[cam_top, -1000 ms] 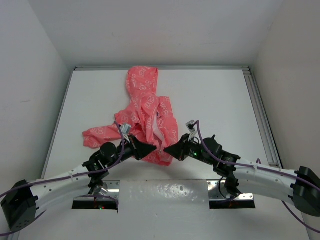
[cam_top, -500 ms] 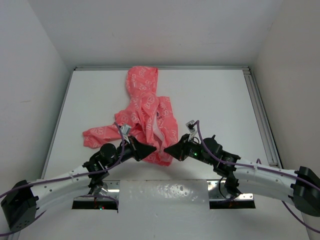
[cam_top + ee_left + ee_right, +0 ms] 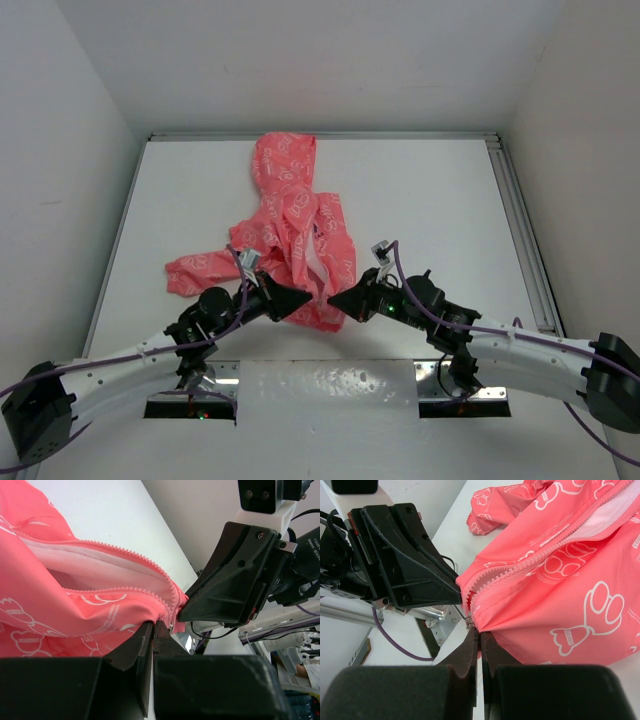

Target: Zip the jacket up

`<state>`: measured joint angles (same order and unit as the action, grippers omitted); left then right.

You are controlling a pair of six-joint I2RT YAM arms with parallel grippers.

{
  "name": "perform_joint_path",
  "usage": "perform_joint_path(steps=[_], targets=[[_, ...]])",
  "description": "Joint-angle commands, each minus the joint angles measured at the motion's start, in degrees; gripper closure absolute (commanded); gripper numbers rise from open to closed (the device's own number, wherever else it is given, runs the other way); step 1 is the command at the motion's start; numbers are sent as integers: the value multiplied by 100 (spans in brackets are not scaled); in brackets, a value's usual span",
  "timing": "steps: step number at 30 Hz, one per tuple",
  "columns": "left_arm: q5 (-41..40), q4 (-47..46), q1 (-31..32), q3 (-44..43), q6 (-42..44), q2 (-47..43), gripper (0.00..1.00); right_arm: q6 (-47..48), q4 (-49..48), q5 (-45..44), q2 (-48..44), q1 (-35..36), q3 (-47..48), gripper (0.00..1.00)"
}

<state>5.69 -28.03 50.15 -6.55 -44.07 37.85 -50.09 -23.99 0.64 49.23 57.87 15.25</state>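
Coral-pink cloth of the jacket [image 3: 295, 225] met both tool tips at its near hem. I logged the left gripper [image 3: 303, 298] with its fingers pressed together and their tips against the bottom corner of the hem. I could not tell whether any cloth was caught between them. The right gripper [image 3: 335, 300] had its fingers together as well. Its tips were at the same corner from the opposite side, nose to nose with the left and just apart from it.

From the right wrist I saw a small metal piece [image 3: 468, 623] just beyond those tips, at the foot of the zipper [image 3: 520, 570]. The zipper was undone. Its two rows of teeth met only at that foot and spread apart going away from the grippers, with white lining [image 3: 85, 562] showing between them.

Beyond the tips the jacket's body lay crumpled on the white table [image 3: 430, 200]. One sleeve [image 3: 200, 272] trailed off to the outer side of the left gripper, just past its wrist. The hood [image 3: 283, 165] lay farthest from both grippers, near the table's back edge.
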Motion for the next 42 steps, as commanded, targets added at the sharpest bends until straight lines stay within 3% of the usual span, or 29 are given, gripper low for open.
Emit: perform_joint_path(steps=[1, 14, 42], targets=[[-86, -256, -23, -40, -22, -93, 100, 51, -344, 85, -45, 5, 207, 100], [28, -615, -23, 57, -119, 214, 100, 43, -352, 94, -63, 5, 207, 100], [116, -598, -14, 329, -365, -102, 100, -19, -791, -47, -54, 5, 172, 100]])
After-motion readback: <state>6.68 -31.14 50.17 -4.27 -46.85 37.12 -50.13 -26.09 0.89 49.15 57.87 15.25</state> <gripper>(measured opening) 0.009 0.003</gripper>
